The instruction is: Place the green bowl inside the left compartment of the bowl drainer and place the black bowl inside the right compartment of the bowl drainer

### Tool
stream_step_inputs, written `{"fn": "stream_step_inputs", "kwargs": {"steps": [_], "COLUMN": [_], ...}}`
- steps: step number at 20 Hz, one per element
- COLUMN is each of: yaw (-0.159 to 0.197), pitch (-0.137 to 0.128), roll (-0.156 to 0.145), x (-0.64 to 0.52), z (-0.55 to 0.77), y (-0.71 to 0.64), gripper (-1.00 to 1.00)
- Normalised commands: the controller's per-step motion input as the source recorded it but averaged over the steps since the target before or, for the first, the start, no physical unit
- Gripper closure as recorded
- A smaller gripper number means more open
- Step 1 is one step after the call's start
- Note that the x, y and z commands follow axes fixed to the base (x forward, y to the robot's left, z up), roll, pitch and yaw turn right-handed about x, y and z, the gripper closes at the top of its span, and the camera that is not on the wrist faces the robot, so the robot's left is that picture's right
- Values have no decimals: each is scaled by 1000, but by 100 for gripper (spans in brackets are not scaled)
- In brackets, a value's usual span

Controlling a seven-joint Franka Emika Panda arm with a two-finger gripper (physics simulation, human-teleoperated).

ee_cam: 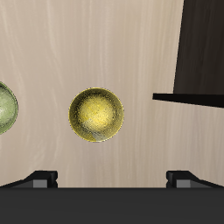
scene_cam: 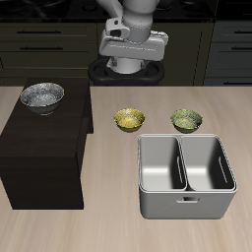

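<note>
The green bowl (scene_cam: 186, 120) stands on the table just behind the bowl drainer (scene_cam: 185, 187); only its edge (ee_cam: 4, 107) shows in the wrist view. The black bowl (scene_cam: 43, 96), with its shiny grey inside, rests on top of a dark wooden box (scene_cam: 44, 138). Both wells of the grey drainer hold nothing. My gripper (scene_cam: 133, 49) hangs high above the table's back, over the yellow bowl. Its fingertips (ee_cam: 39, 178) are spread wide, so the gripper (ee_cam: 112, 179) is open and holds nothing.
A yellow-gold small bowl (scene_cam: 128, 119) sits beside the green one, straight below the wrist camera (ee_cam: 96, 114). The dark box (ee_cam: 206, 52) stands as a raised block at the table's side, close to the yellow bowl.
</note>
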Motion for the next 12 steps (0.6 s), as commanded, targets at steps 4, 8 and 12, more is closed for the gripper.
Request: {"fn": "stream_step_inputs", "kwargs": {"steps": [4,8,12], "yaw": [7,-3,-5], "pitch": [5,4,-28], "roll": [3,17,4], "x": [51,7,56], "z": [-134,-29,46], "y": [560,351,491], "gripper": [-100,-100,-100]}}
